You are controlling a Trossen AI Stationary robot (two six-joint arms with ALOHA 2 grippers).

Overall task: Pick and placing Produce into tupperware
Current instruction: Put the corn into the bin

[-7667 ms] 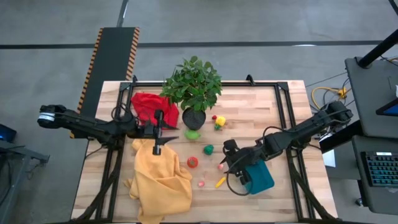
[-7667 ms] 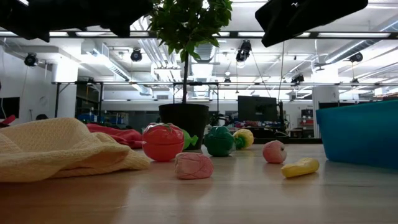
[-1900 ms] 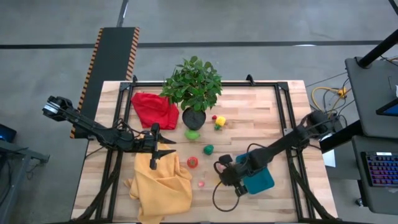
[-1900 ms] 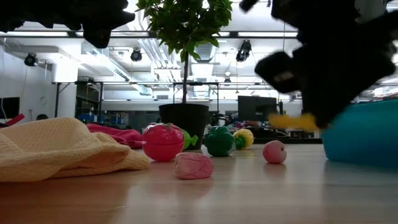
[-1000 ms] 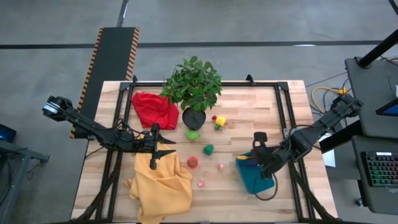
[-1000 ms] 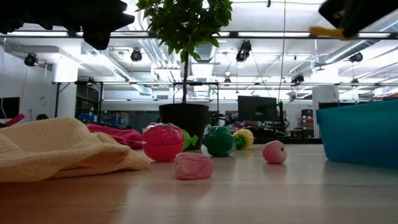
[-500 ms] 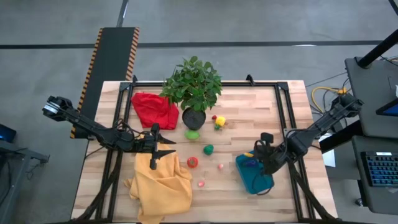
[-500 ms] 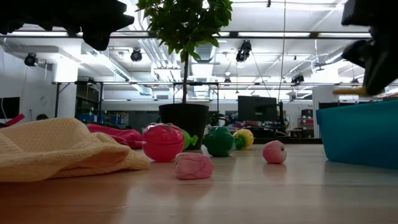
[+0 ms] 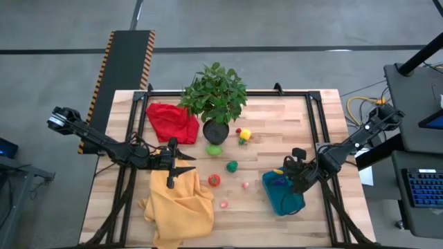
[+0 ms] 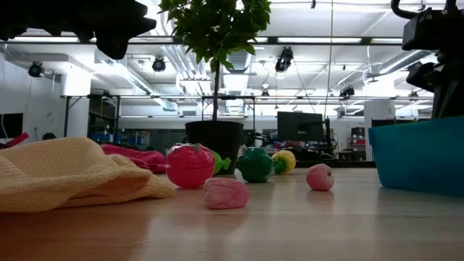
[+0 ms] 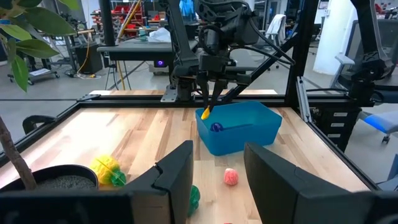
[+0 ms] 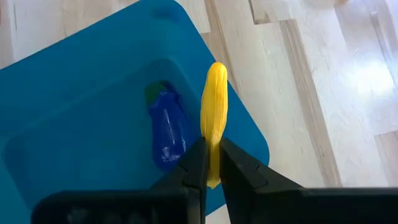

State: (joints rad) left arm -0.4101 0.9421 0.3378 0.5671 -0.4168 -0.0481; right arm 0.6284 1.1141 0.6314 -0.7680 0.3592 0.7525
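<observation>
My right gripper (image 12: 212, 165) is shut on a yellow banana-shaped toy (image 12: 216, 112) over the teal tupperware (image 9: 284, 199), which stands at the table's right near side. A purple-blue toy (image 12: 166, 127) lies inside it. More produce lies on the wood left of it: a red tomato (image 9: 214, 180), a green piece (image 9: 232, 166) and two pink pieces (image 9: 245, 185), (image 9: 223, 204). Farther back lie a yellow-and-red piece (image 9: 243, 134) and a light green one (image 9: 214, 149). My left gripper (image 9: 185, 162) waits open above the yellow cloth's far edge, with nothing between its fingers. My right gripper pinches one end of the yellow toy (image 12: 213, 163) between its two fingers. The fingers (image 11: 208, 99) slant down from above, and the toy runs on past their tips, in line with them. Its free end (image 11: 204, 114) hangs at the tupperware's rim, clear of the table.
A potted plant (image 9: 216, 97) stands at the table's far middle, with a red cloth (image 9: 169, 121) to its left. A crumpled yellow cloth (image 9: 180, 200) covers the near left. Black frame rails (image 9: 315, 131) run along the table's sides. Bare wood lies between the produce and the tupperware.
My right gripper has sunk toward the tupperware with the yellow toy, rolling its wrist as it went; most of the drop came early in the second. In the low view the toy has dropped from high up to behind the tupperware's wall.
</observation>
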